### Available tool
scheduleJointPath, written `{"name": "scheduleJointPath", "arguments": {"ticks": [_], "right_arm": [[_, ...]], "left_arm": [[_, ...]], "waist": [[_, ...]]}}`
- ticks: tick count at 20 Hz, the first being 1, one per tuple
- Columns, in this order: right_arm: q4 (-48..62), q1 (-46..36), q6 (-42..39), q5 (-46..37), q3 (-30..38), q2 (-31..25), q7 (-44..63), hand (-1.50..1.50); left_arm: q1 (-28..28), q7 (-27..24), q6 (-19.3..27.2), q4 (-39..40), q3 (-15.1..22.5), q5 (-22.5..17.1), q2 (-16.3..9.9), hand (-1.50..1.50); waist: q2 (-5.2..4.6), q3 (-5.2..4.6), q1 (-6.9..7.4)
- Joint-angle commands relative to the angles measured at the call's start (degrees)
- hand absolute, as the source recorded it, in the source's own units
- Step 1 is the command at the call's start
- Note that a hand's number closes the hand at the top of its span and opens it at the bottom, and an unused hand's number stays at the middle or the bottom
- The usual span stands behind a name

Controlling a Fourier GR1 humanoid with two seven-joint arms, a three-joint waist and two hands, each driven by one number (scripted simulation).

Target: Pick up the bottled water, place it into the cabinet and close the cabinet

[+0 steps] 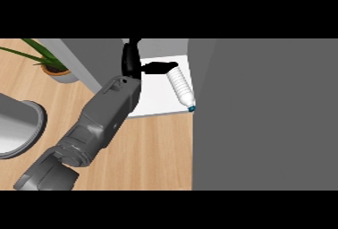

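Note:
The clear water bottle (179, 87) lies on its side on the white cabinet floor (153, 100), with its blue cap (192, 108) pointing toward me at the floor's front edge. My left hand (132, 58) is inside the cabinet, just left of the bottle's base. Its fingers are straight and point away from me, and its thumb (157, 68) sticks out to the right, reaching the bottle's base end. Nothing is curled round the bottle. The grey forearm (109, 112) runs up from the lower left. My right hand does not show.
A large grey panel (264, 116) fills the right side, its edge close beside the bottle. A grey cabinet wall (99, 58) stands left of the hand. A potted plant (56, 69) and a grey round vessel (16, 129) sit on the wooden floor (158, 152).

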State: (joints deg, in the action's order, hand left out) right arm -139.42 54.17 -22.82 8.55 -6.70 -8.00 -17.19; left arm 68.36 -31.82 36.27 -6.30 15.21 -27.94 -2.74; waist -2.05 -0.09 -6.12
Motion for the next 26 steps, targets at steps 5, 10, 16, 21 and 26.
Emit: {"name": "scheduleJointPath", "arguments": {"ticks": [5, 10, 16, 21, 26], "right_arm": [[-4.6, 0.76, -0.29, 3.54, -0.5, -0.16, 2.66, -1.5], [-6.61, 2.59, -0.31, 5.29, -0.61, 0.18, 4.39, -1.5], [-3.13, 0.05, 0.22, 1.99, -2.95, 1.86, 4.34, -1.5], [-6.46, 4.47, 0.61, 0.11, -5.22, 2.43, 4.79, -1.5], [-5.5, 3.56, 1.88, -0.71, -5.15, 2.57, 5.12, -1.5]], "left_arm": [[-0.67, -8.23, -11.38, -4.99, -4.55, -3.53, 0.62, -1.5], [-0.07, -7.68, -14.52, -5.34, -4.66, -2.97, 2.29, -1.5], [-5.46, -8.13, -13.71, -9.64, -2.49, -4.57, 2.72, -1.5], [-8.9, -4.53, -12.42, -18.31, 1.17, -5.55, 2.74, -1.5], [-19.49, -2.95, -15.28, -32.0, 8.7, -9.66, 2.74, -1.5]], "waist": [[0.39, -0.06, 1.97], [1.39, 0.03, 3.59], [1.74, 0.06, 3.62], [2.44, 0.06, 4.81], [2.82, 0.05, 5.62]]}}
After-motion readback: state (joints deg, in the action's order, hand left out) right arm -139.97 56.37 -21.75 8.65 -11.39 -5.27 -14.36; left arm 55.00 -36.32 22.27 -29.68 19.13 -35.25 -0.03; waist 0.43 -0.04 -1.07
